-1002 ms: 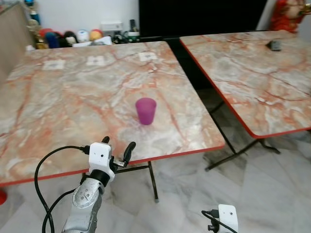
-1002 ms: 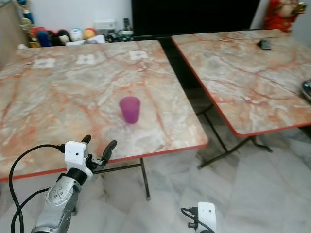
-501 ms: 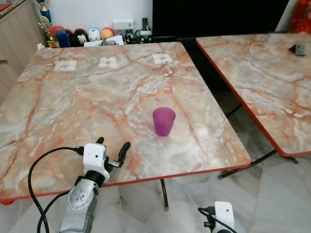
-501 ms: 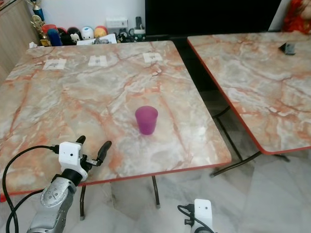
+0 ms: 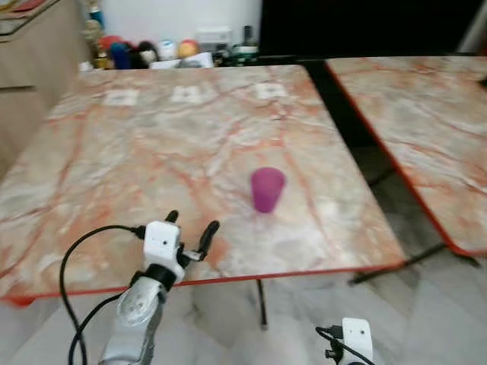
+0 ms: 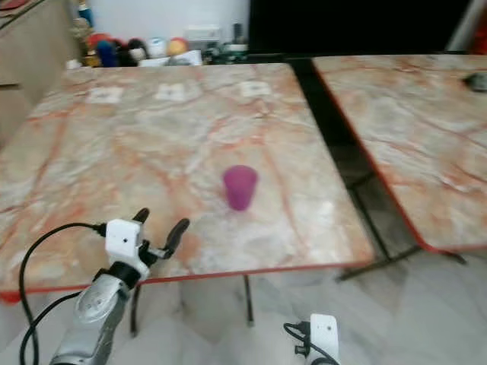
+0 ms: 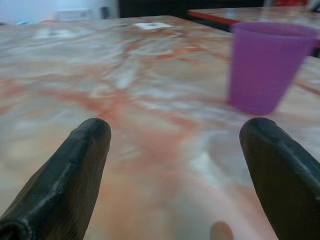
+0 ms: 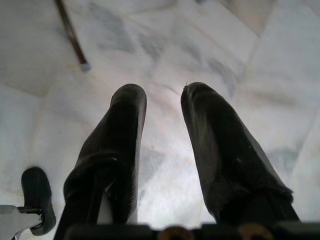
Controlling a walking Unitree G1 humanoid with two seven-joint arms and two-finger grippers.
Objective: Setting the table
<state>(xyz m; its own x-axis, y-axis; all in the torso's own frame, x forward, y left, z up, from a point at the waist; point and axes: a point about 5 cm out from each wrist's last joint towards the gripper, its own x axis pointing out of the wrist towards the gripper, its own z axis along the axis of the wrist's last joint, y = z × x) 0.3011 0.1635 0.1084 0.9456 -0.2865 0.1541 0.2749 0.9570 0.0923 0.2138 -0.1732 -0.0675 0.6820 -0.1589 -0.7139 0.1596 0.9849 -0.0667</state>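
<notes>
On the marble table (image 5: 114, 152), purple cup (image 5: 267, 189) ahead of spread left hand (image 5: 190, 226)

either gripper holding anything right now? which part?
Nothing held. Left gripper is open over the near table edge, short of the purple cup. Right gripper hangs idle, fingers apart over the floor.

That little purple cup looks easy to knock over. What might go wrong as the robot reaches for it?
1. The purple cup stands alone near the table's front edge; a sideways nudge might tip it or push it off.
2. The left gripper is open, low over the tabletop, with the cup off to one side of its fingers, so one finger may strike the cup's wall rather than straddle it.
3. The head views are blurred, so aim may suffer.
</notes>
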